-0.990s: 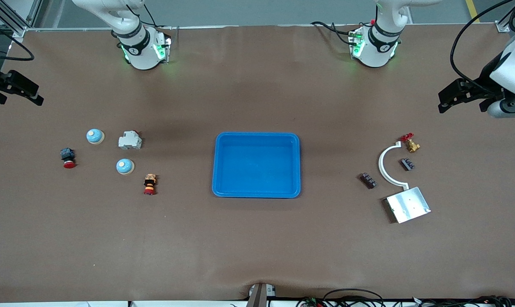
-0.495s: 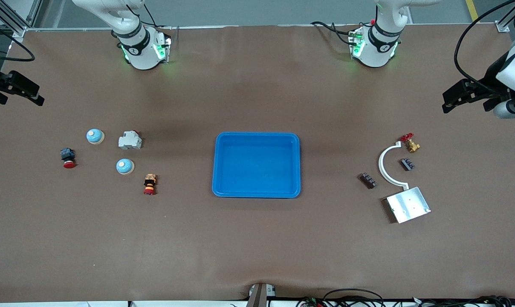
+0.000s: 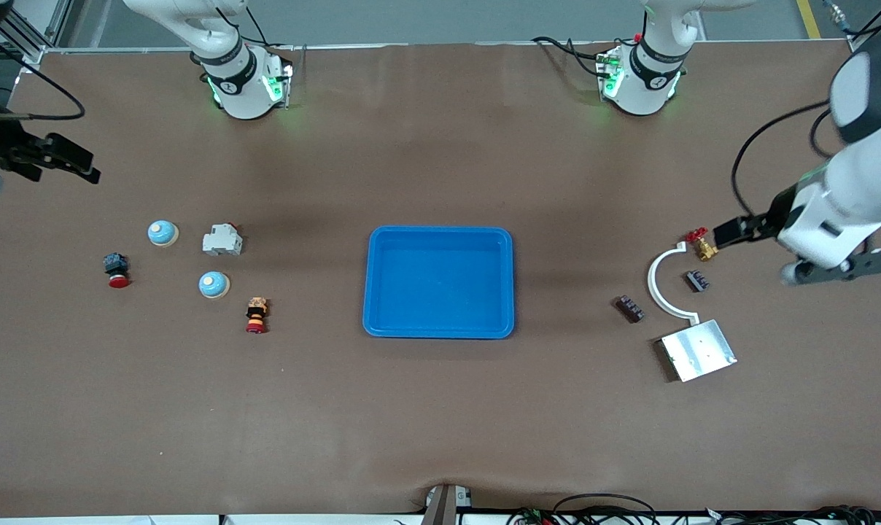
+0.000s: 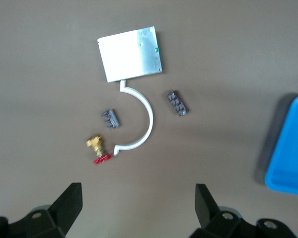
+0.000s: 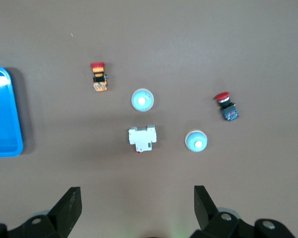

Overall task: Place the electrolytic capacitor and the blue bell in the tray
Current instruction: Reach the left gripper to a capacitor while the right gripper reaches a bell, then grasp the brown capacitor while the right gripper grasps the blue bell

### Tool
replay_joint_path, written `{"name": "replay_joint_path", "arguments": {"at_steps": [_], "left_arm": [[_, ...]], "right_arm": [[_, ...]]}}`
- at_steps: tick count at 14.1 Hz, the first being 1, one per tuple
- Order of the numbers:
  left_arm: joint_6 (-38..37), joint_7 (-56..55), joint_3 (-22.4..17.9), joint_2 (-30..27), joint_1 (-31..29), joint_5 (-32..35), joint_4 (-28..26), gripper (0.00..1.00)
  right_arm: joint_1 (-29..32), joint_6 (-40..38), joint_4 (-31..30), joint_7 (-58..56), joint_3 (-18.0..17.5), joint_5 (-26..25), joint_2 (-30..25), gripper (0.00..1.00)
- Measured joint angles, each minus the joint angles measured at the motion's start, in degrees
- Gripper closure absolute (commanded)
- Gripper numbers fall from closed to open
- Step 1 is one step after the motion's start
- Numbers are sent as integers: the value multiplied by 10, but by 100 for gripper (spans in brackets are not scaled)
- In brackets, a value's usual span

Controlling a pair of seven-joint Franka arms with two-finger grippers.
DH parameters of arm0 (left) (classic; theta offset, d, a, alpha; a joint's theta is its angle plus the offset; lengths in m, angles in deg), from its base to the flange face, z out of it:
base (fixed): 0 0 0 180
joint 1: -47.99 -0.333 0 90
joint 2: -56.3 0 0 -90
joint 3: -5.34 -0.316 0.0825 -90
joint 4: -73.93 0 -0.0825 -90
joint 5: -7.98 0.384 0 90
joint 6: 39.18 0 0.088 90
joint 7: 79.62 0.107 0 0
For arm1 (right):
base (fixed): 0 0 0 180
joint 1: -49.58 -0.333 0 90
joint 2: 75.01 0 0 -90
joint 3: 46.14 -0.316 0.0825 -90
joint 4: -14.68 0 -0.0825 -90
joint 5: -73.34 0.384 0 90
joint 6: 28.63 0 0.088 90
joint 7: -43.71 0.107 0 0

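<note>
Tray (image 3: 439,282), bright blue, mid-table, nothing in it.

Blue bell (image 3: 214,284), at the tray's 9 o'clock; a second blue bell (image 3: 162,233) lies farther from the front camera, at about 10 o'clock of the first.

Small dark ribbed part (image 3: 629,308), at the tray's 3 o'clock; whether it is the capacitor cannot be told.

Left gripper (image 4: 137,206), fingers apart, holding nothing, over the brass valve (image 3: 704,249).

Right gripper (image 5: 135,207), fingers apart, holding nothing, over bare table at the right arm's end.
</note>
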Motion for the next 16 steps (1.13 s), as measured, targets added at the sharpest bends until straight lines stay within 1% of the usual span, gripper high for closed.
{"name": "replay_joint_path", "arguments": {"at_steps": [2,5,6,8,9,10,11,13,16], "left_arm": [[72,-18,1,7,0,0,-58,0],[168,-84,4,20,5,0,-136,0],[192,-109,5,31,8,0,-153,0],[228,-160,5,62,13,0,-167,6],[244,-180,5,79,14,0,-168,11],[261,-197,5,95,14,0,-168,19],[276,-212,5,110,14,0,-168,22],[310,-228,5,137,14,0,-169,22],[362,-238,5,173,14,0,-169,24]], "right_arm": [[0,39,-52,0,-2,0,0,0],[-4,155,-157,0,-5,2,-1,0],[-6,204,-197,0,-6,3,-1,0],[-12,306,-273,0,-7,3,0,0],[-17,350,-302,5,-7,4,1,0],[-24,383,-324,14,-7,4,3,0],[-31,411,-339,23,-7,4,8,0],[-41,466,-353,33,-7,4,37,0],[-42,561,-355,35,-7,4,110,0]]}}
